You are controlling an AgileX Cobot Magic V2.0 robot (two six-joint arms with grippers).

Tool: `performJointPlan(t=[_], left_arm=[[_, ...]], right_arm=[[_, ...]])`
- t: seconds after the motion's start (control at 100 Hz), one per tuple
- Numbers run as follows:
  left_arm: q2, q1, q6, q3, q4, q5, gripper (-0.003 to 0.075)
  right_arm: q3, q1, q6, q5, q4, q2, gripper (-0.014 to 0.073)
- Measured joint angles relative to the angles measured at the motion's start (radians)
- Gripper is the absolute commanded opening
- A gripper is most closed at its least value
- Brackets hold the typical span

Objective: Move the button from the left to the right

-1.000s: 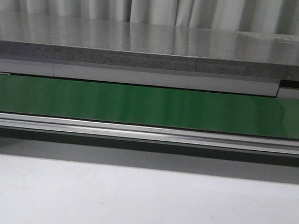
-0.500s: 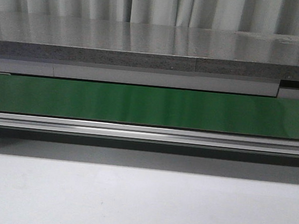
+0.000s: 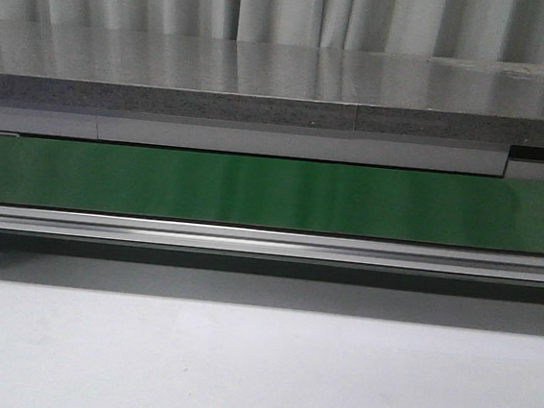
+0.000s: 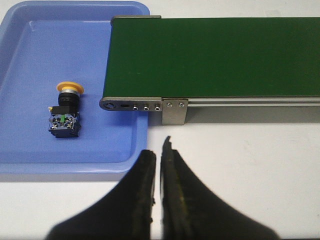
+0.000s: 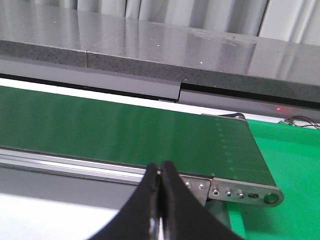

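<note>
The button [image 4: 66, 110], yellow-orange cap on a black body with small metal terminals, lies on its side in a blue tray [image 4: 30, 162] in the left wrist view. My left gripper [image 4: 159, 150] is shut and empty, over the white table by the tray's near corner, apart from the button. My right gripper [image 5: 160, 172] is shut and empty, in front of the green conveyor belt [image 5: 125, 132] near its right end. Neither gripper nor the button shows in the front view.
The green belt [image 3: 273, 193] runs across the front view, behind the white table [image 3: 256, 371] and below a grey stone counter [image 3: 262, 109]. The belt's left end bracket [image 4: 172, 107] overhangs the tray. A green surface [image 5: 292, 160] lies past the belt's right end.
</note>
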Motion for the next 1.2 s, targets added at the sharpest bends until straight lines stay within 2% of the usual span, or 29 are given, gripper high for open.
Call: performJointPlan(t=[0.1,0.22,0.29,0.58,0.82,1.2], left_arm=[[0.000,0.000,0.000,-0.001,0.000,0.000,0.0223],[0.000,0.000,0.000,-0.001,0.000,0.002,0.0476],[0.000,0.000,0.000,-0.001,0.000,0.002,0.0549],[0.015,0.000,0.000,-0.012,0.000,0.005,0.0559],[0.185,0.019,-0.019,-0.165,0.070,0.024,0.0559],[0.572,0.293,-0.026,-0.380,0.101,-0.031,0.0559]], right_arm=[[0.000,0.000,0.000,0.000,0.000,0.000,-0.0068],[0.000,0.000,0.000,0.000,0.000,0.000,-0.0068],[0.000,0.000,0.000,0.000,0.000,0.000,-0.0068],[0.000,0.000,0.000,0.000,0.000,0.000,-0.0068],[0.000,0.000,0.000,0.000,0.000,0.000,-0.0068],[0.000,0.000,0.000,0.000,0.000,0.000,-0.0068]])
